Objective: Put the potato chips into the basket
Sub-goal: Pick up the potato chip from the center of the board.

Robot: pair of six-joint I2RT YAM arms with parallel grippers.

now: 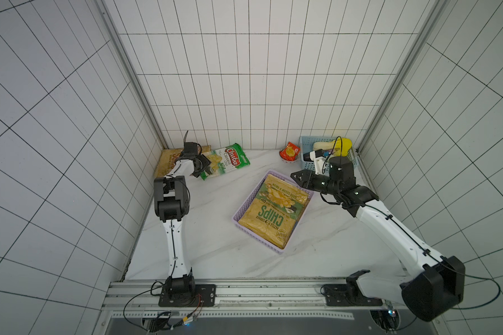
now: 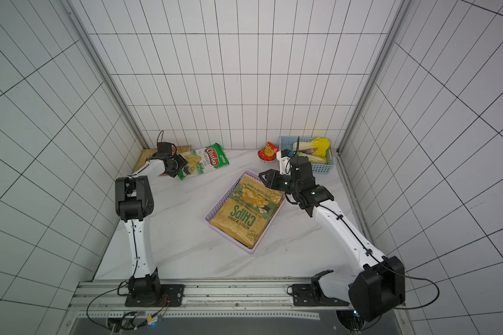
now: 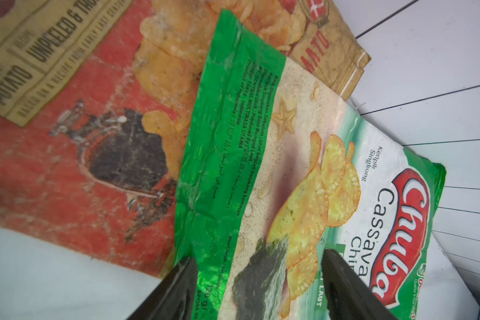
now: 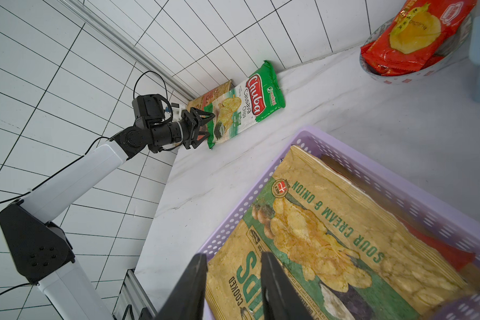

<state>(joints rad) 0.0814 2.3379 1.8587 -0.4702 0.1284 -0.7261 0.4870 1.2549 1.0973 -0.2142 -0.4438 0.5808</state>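
A green-and-white Chuba cassava chips bag (image 1: 228,159) (image 3: 302,180) lies at the back left, overlapping a tan-and-red potato chips bag (image 1: 169,162) (image 3: 67,152) in the corner. My left gripper (image 1: 205,166) (image 3: 257,257) is open, its fingers straddling the cassava bag's near end. The lilac basket (image 1: 250,194) (image 4: 250,194) sits mid-table with a tan "CHIPS" bag (image 1: 273,208) (image 4: 330,235) on top inside; a red-edged bag shows under it. My right gripper (image 1: 295,175) (image 4: 233,256) hovers over the basket's far corner, partly open and holding nothing.
A red-orange snack packet (image 1: 289,152) (image 4: 416,36) rests in a small bowl at the back. Beside it stands a light blue basket (image 1: 305,145) holding vegetables (image 1: 341,145). Tiled walls close in on the back, left and right sides of the table.
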